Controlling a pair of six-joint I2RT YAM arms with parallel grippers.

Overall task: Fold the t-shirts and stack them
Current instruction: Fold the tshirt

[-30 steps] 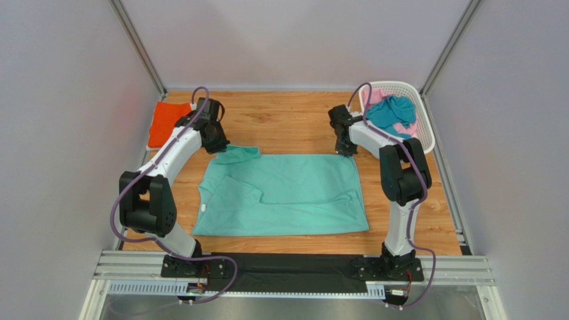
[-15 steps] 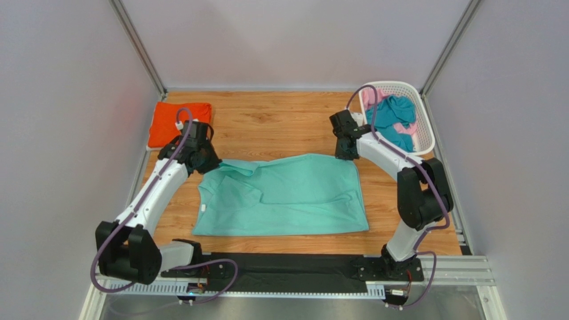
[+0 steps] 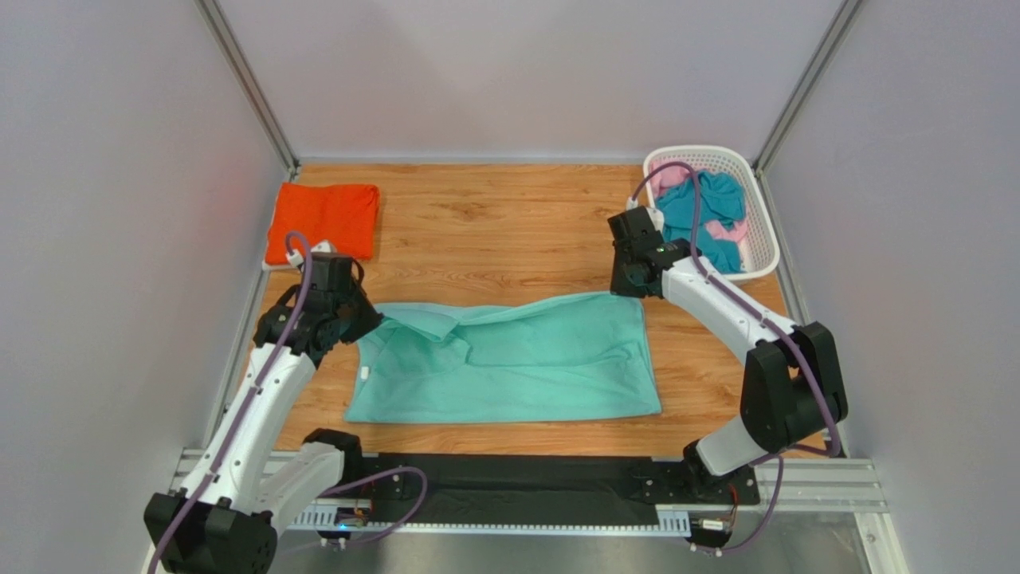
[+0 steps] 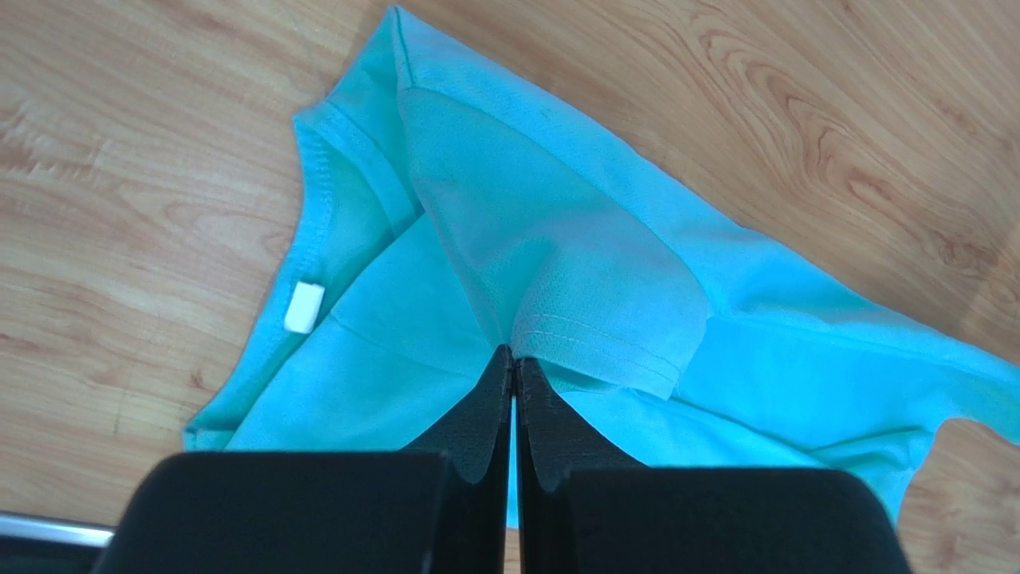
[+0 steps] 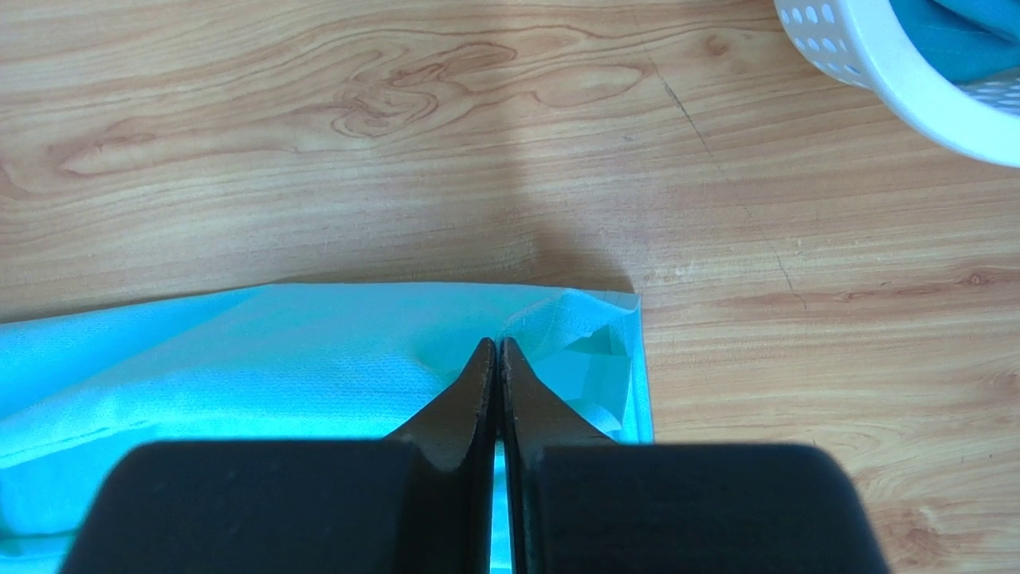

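Left fingers [image 4: 481, 419] and right fingers [image 5: 469, 401] clamped together on far edge of mint-green t-shirt [image 3: 515, 365]. Edge sits nearer than a second ago. Fold looks underway.

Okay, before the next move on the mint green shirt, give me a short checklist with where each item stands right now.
1. Left gripper shut on the mint-green t-shirt at its sleeve: ok.
2. Right gripper shut on the shirt's far right corner: ok.
3. Both grips holding one layer only: cannot tell; the cloth bunches at the fingertips.
4. Shirt's near hem lying flat and straight on the table: ok.
5. Folded orange t-shirt apart from the mint one, at the far left: ok.
6. White basket apart from the shirt's right edge: ok.
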